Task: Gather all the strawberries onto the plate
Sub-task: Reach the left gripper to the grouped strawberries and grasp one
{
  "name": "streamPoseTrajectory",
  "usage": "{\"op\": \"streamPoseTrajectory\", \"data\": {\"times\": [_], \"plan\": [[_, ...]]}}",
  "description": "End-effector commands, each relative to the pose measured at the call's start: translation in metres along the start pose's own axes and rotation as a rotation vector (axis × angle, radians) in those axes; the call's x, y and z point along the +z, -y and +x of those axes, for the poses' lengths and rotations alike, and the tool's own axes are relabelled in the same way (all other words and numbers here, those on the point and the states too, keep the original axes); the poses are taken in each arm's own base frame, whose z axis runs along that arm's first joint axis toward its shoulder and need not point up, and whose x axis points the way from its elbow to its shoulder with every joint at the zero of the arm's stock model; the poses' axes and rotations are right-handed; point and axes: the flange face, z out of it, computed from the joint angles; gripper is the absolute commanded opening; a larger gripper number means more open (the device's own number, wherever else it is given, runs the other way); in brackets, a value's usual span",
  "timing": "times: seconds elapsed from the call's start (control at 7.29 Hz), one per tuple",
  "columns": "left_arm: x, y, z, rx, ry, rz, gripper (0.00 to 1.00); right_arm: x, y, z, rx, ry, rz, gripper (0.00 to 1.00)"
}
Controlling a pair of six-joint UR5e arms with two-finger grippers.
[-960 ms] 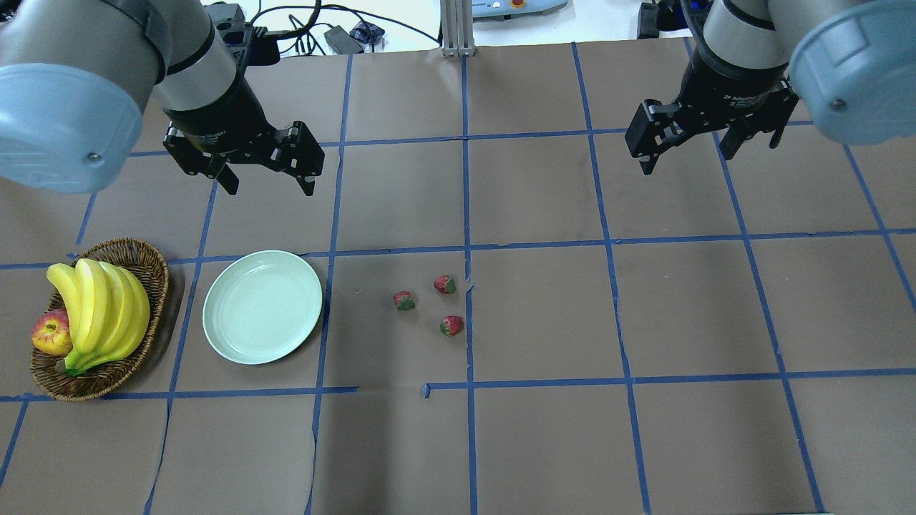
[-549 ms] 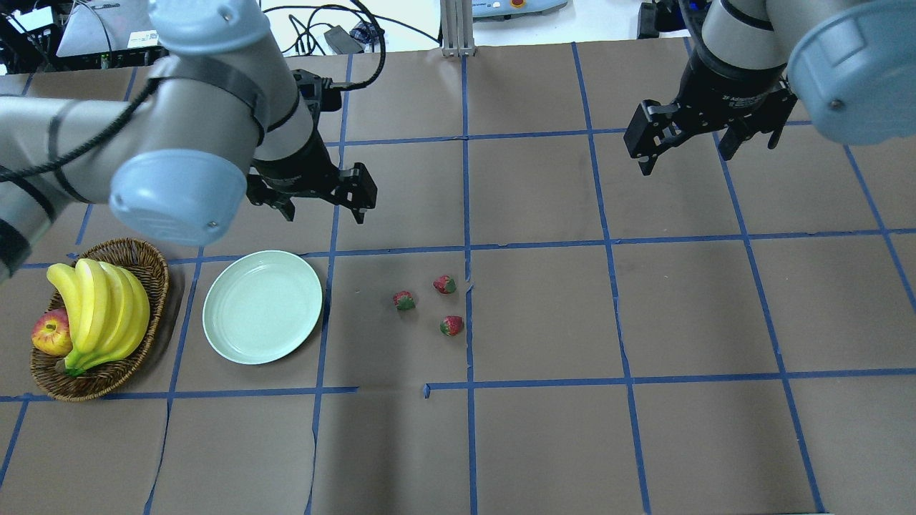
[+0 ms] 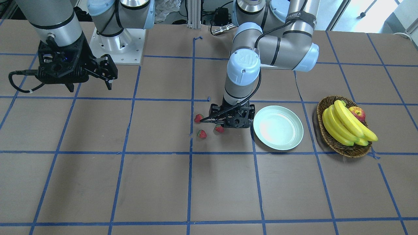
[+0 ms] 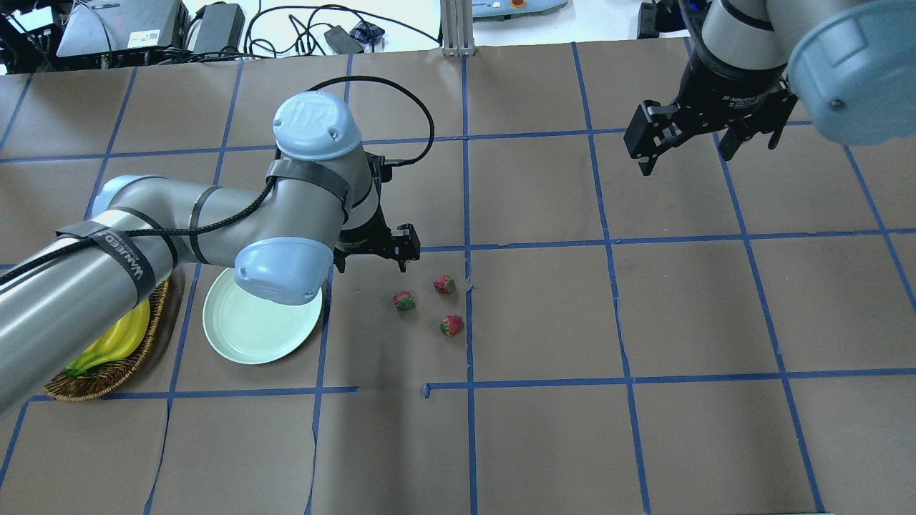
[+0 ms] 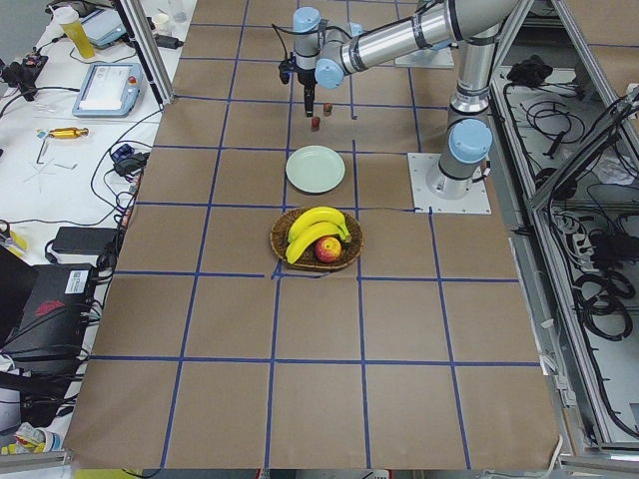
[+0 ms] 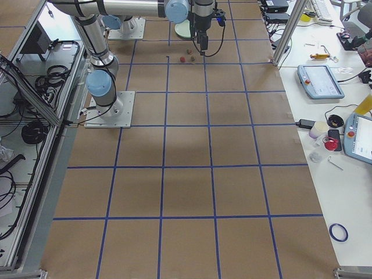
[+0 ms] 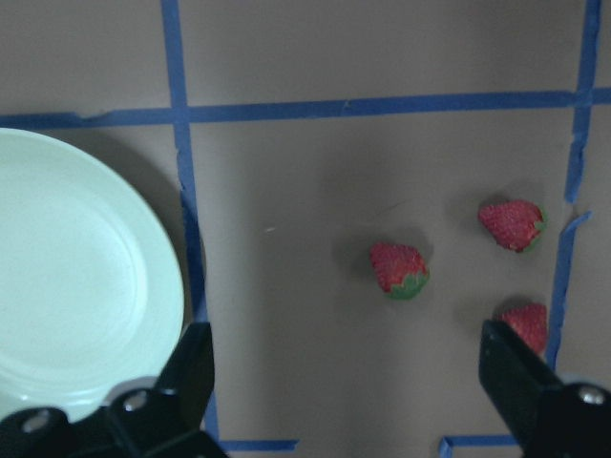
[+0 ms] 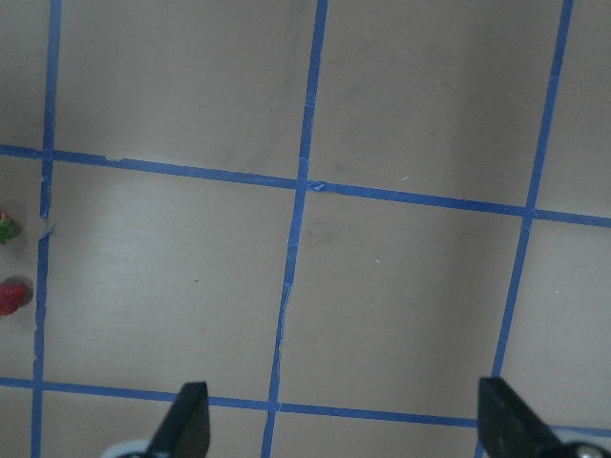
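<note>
Strawberries near plate (not touching) | left end effector spread

I'm spotting a UR logo on my left arm's blue joint cap, and I'm reading "2F Adaptive" on the body of my right gripper.

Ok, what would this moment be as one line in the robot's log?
left pincer: open, hovering by strawberries | strawberries: three on table | plate: empty | right pincer: open, far off
</note>
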Motion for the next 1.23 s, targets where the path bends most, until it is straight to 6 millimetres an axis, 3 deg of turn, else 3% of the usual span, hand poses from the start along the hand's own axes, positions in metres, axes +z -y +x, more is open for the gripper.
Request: {"op": "streamPoseTrajectory", "data": {"times": [0.0, 0.27, 0.41, 0.69, 0.82, 1.1], "plan": [[0.048, -0.001, 0.013, 0.009, 0.007, -0.03, 0.89, 0.0, 0.0, 0.0, 0.0, 0.0, 0.0, 1.0], [0.061, -0.002, 0.02, 0.021, 0.015, -0.041, 0.81, -0.001, 0.0, 0.0, 0.0, 0.0, 0.001, 1.0], [0.063, -0.001, 0.022, 0.023, 0.014, -0.036, 0.66, 0.0, 0.0, 0.0, 0.0, 0.0, 0.0, 1.0], [0.063, -0.001, 0.023, 0.02, 0.017, -0.033, 0.11, -0.001, 0.0, 0.0, 0.0, 0.0, 0.001, 1.0], [0.059, 0.001, 0.02, 0.028, 0.046, -0.018, 0.01, -0.001, 0.0, 0.0, 0.0, 0.0, 0.001, 1.0], [0.02, 0.012, 0.005, 0.057, 0.075, 0.027, 0.01, -0.001, 0.0, 0.0, 0.0, 0.0, 0.001, 1.0]]}}
